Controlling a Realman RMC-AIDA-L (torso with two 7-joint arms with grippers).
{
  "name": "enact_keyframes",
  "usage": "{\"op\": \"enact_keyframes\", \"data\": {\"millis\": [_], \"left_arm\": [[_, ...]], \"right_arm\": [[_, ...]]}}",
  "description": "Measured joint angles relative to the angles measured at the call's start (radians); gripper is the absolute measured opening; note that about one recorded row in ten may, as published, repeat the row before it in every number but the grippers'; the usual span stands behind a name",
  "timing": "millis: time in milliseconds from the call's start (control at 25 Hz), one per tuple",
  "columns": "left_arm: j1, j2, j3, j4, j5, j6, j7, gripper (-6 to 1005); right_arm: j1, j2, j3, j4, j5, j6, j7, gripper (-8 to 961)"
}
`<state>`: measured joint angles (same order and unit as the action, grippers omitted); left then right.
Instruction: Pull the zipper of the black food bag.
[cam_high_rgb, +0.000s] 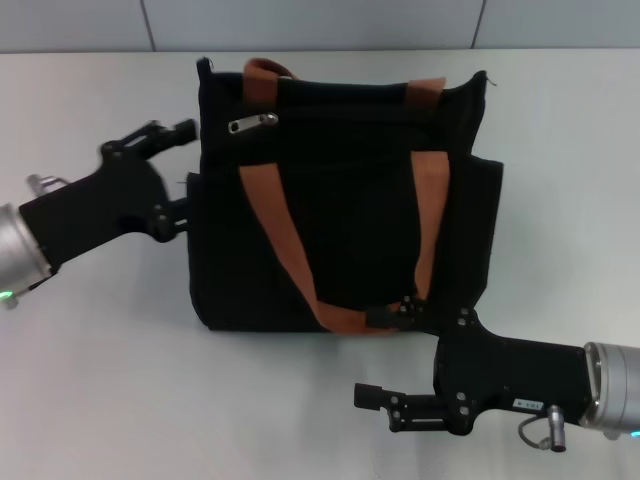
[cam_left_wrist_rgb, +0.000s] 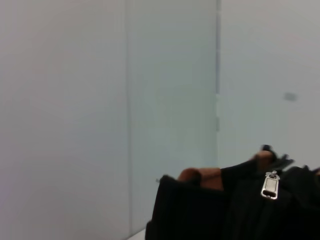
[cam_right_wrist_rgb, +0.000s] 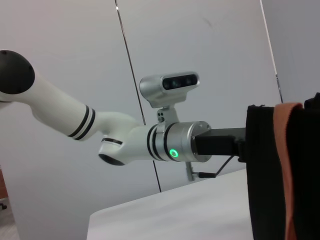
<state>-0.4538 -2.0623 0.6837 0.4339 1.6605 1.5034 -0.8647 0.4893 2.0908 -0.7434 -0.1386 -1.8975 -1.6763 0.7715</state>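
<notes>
The black food bag (cam_high_rgb: 340, 210) stands upright on the white table, its rust-orange handles (cam_high_rgb: 275, 225) spread over its face. The silver zipper (cam_high_rgb: 252, 123) sits near the bag's top left corner and also shows in the left wrist view, zipper (cam_left_wrist_rgb: 270, 185). My left gripper (cam_high_rgb: 185, 170) stands open just beside the bag's left edge, a little nearer than the zipper. At the bag's near edge my right gripper (cam_high_rgb: 385, 355) is open. One of its fingers (cam_high_rgb: 400, 315) lies over the handle loop there; the other is off the bag.
White table (cam_high_rgb: 100, 380) all round the bag, with a grey wall behind. The right wrist view shows the left arm (cam_right_wrist_rgb: 170, 145) and its camera beyond the bag's side (cam_right_wrist_rgb: 267, 170).
</notes>
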Motion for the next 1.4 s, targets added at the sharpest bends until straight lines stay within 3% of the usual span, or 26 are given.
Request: {"op": "enact_keyframes", "data": {"millis": [360,600,1120,1400], "left_arm": [[-0.054,-0.01,0.01,0.003,-0.057,-0.017,0.002,831],[-0.048,-0.009,0.008,-0.012,-0.161,-0.049,0.003,831],[-0.022,-0.01,0.003,-0.048,-0.197,-0.087,-0.02,830],[0.016,-0.011,0.006,-0.055,-0.242,-0.055,-0.004,720]], "right_arm": [[0.01,0.0,0.023,0.001,0.002,0.01,0.0,837],[0.005,0.0,0.066,0.007,0.003,0.027,0.0,837],[0.01,0.0,0.084,0.022,0.003,0.03,0.0,837],[0.014,0.0,0.092,0.023,0.003,0.031,0.0,837]]}}
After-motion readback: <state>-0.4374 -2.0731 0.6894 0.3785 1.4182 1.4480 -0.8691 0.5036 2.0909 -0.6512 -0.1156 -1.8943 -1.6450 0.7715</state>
